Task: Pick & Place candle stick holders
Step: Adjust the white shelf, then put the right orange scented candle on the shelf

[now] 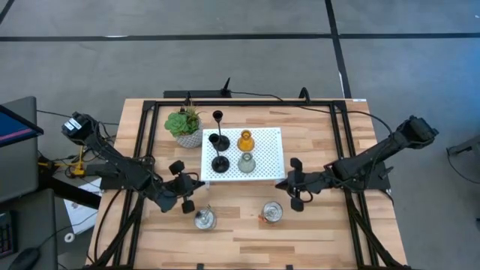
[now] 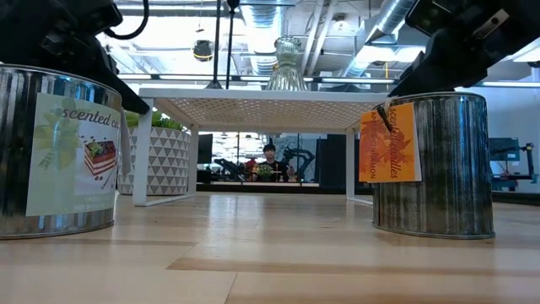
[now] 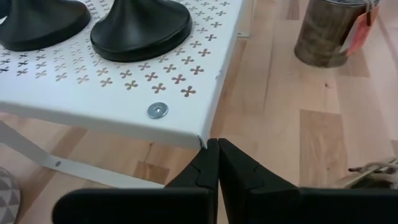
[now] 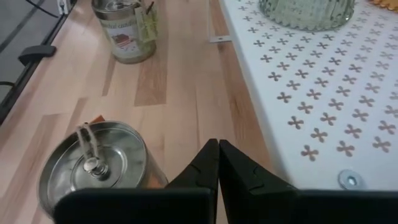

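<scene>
On the white perforated platform (image 1: 262,161) stand two black thin-stemmed holders (image 1: 219,141) (image 1: 220,163), an amber glass one (image 1: 245,140) and a pale green one (image 1: 246,163), each on its base. One of the black holders (image 1: 217,117) stands at the platform's far left corner. Two silvery cups with lids (image 1: 204,219) (image 1: 271,213) sit on the table nearer the front edge. My left gripper (image 1: 187,186) (image 3: 217,144) is shut, just off the platform's near left corner (image 3: 200,138). My right gripper (image 1: 289,184) (image 4: 217,144) is shut beside the platform's near right corner, above the right cup (image 4: 93,168).
A green potted plant (image 1: 184,124) stands left of the platform. A black frame (image 1: 146,142) runs along the table's sides and far edge. Bare wood lies between the two cups and along the front edge (image 1: 240,247). A person shows far off in the room (image 2: 270,156).
</scene>
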Tool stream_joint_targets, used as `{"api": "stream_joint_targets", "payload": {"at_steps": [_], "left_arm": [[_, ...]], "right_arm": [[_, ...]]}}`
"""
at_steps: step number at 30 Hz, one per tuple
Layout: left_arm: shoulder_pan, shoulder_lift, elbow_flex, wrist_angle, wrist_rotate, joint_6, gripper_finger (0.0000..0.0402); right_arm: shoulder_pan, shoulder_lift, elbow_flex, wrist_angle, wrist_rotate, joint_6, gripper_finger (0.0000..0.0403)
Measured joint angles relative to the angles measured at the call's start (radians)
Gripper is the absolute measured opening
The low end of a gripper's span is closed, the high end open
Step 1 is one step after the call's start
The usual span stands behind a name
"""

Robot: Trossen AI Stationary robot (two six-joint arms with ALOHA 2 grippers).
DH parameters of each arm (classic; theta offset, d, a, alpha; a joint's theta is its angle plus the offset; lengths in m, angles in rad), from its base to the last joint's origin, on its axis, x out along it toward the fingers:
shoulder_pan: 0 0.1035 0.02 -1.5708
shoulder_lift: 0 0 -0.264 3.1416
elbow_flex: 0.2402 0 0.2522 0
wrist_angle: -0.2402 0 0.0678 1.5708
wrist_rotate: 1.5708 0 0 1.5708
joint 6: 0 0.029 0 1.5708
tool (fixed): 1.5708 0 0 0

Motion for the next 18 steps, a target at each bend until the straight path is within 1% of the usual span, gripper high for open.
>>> {"api": "stream_joint_targets", "payload": {"at_steps": [5, 14, 18], "left_arm": [[-0.028, 0.0, 0.0, 0.013, 0.022, 0.001, 0.0006], [-0.112, -0.052, 0.001, 0.085, 0.025, 0.035, 0.0005], [-0.126, -0.046, 0.001, 0.13, 0.026, 0.068, 0.0005]], "right_arm": [[0.01, -0.013, 0.0, -0.001, -0.007, -0.001, 0.0], [0.104, -0.125, 0.001, 0.017, -0.008, 0.0, 0.0], [0.147, -0.141, 0.002, 0.015, 0.039, 0.001, 0.0]]}}
